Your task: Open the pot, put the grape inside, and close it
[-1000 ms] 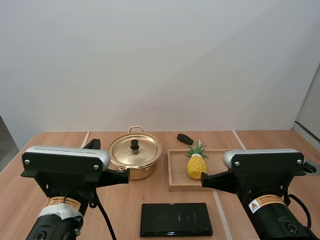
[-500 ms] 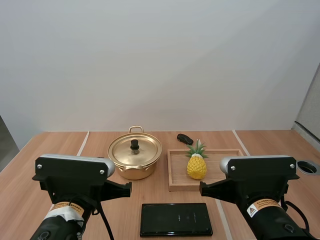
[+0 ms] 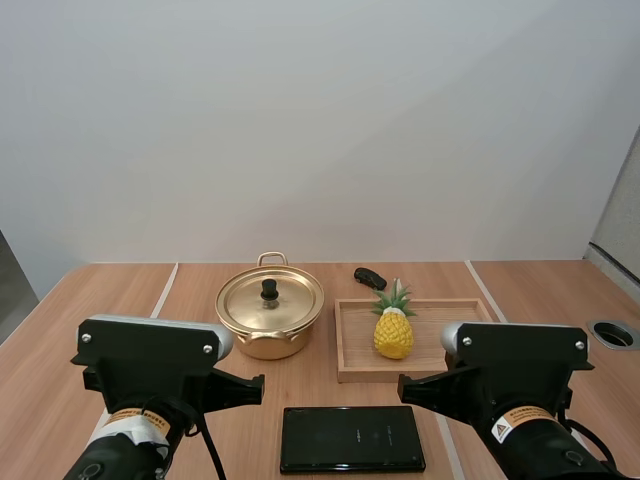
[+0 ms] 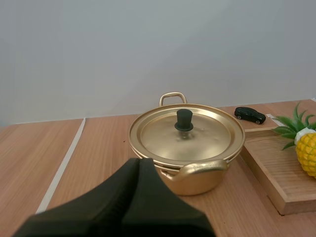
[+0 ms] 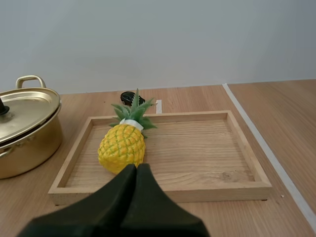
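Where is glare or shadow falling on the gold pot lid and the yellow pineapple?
Left wrist view: the gold metal pot's lid shows soft sheen around its black knob, no harsh glare. Right wrist view: the yellow pineapple is evenly lit, casting a faint shadow on the wooden tray.

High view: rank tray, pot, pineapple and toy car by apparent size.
Largest to smallest:
1. tray
2. pot
3. pineapple
4. toy car, farthest back, so it may look smaller than it is.

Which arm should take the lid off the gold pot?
Probably left. The left gripper, shut, points at the pot, its lid knob straight ahead. The right gripper faces the pineapple on the wooden tray instead.
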Controlling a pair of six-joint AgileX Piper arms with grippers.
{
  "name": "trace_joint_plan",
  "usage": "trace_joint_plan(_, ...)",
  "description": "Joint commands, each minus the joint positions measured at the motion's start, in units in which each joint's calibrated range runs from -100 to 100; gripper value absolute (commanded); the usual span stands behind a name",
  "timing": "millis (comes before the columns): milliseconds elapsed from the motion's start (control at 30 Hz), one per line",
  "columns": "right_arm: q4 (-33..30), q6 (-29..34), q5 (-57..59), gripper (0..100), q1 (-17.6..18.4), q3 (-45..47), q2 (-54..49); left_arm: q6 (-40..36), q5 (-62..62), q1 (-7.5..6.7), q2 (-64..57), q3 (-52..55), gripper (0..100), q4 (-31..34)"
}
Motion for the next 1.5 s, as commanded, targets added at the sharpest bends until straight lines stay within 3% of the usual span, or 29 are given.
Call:
trace_joint_plan(0, -0.26, 0.49, 0.04, 0, -0.22, 0.0, -0.39, -0.57, -0.24, -0.23, -0.14, 0.12, 0, 0.06)
trace_joint_plan(1467, -0.26, 0.48, -0.31, 0, 0.16, 0.0, -0.39, -0.57, 2.13, 0.49, -1.0, 0.12, 0, 0.06)
